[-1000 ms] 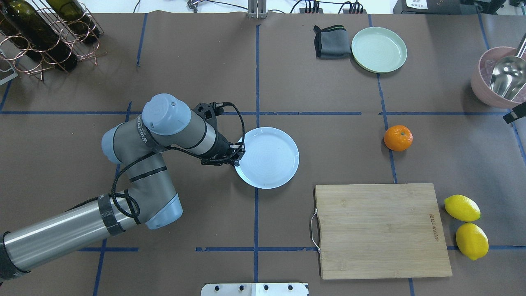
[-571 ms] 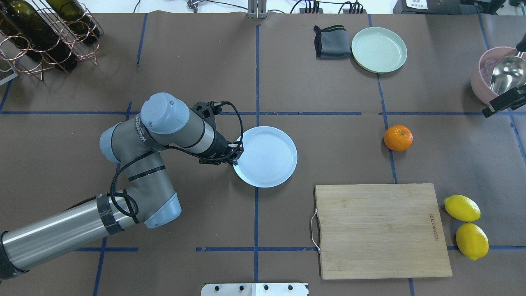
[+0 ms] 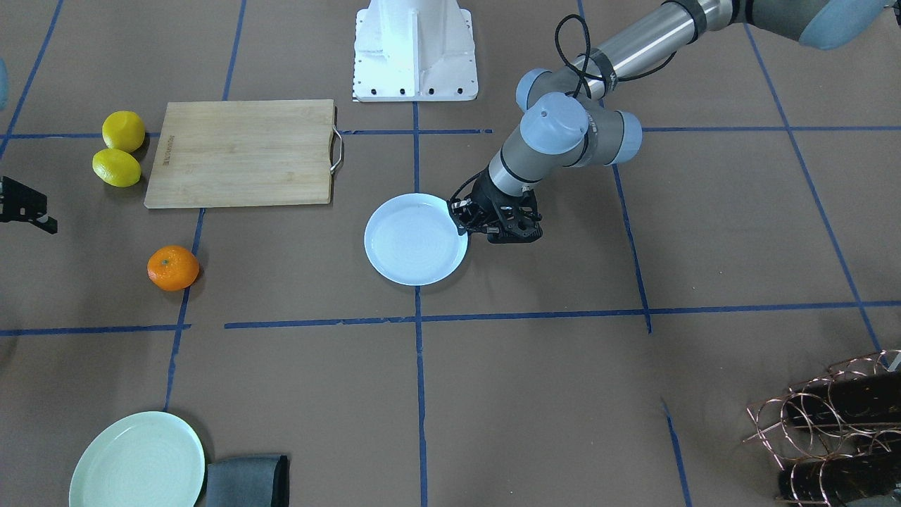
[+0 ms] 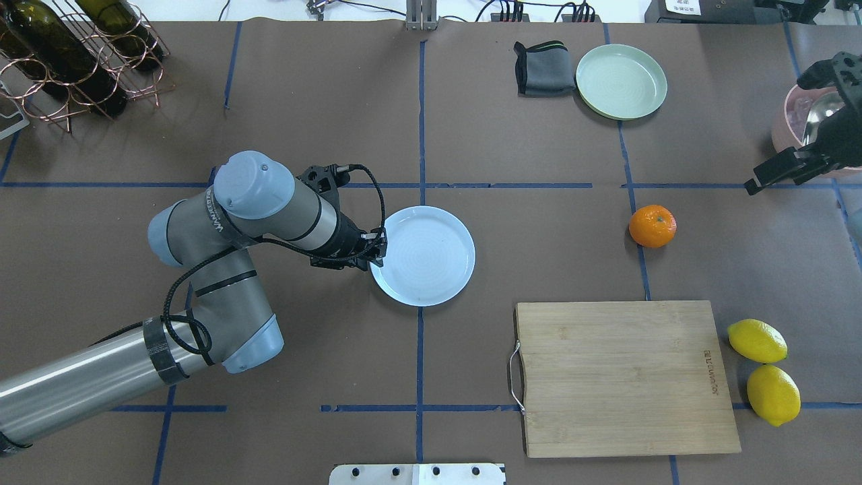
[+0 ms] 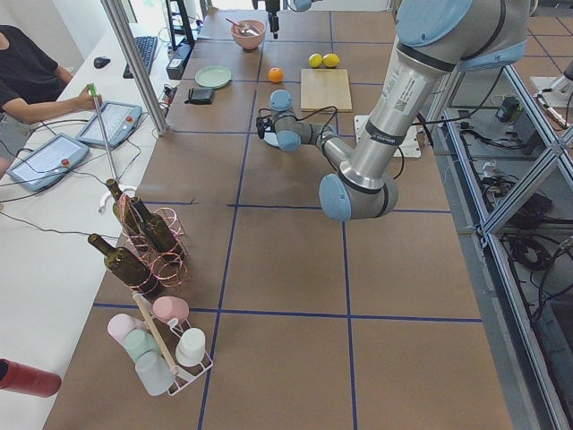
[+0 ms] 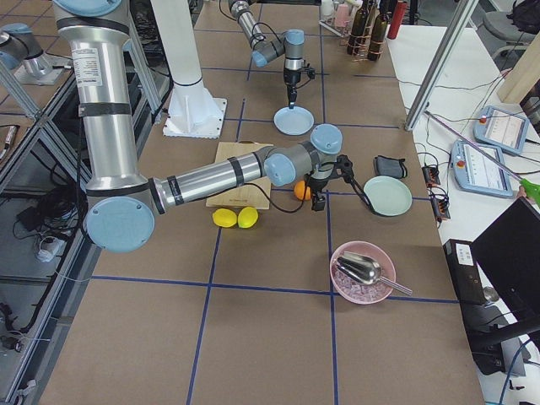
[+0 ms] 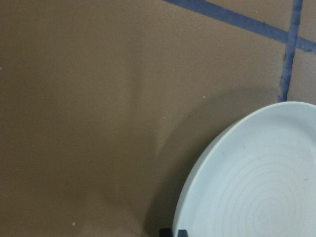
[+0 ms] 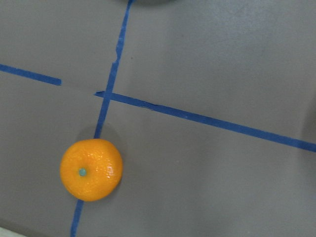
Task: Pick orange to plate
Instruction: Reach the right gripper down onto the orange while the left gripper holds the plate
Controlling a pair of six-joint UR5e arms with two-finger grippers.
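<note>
The orange (image 4: 652, 226) rests on the brown table right of centre, on a blue tape line; the right wrist view has it low on the left (image 8: 91, 169). The white plate (image 4: 422, 256) lies flat at mid-table. My left gripper (image 4: 377, 250) is just opening around the plate's left rim, and its fingertips show at the bottom edge of the left wrist view beside the plate (image 7: 256, 187). My right gripper (image 4: 781, 172) hovers at the table's right edge, right of and beyond the orange, and is open with nothing in it. In the front view it sits at the left edge (image 3: 28, 211).
A wooden cutting board (image 4: 623, 377) lies near the front right, with two lemons (image 4: 757, 341) beside it. A pale green plate (image 4: 621, 81) and a grey cloth (image 4: 544, 67) are at the back. A pink bowl (image 4: 791, 128) stands far right, a wine rack (image 4: 74, 60) back left.
My left gripper has slid the white plate a little to the left. My right gripper has come further into view from the right edge, toward the orange.
</note>
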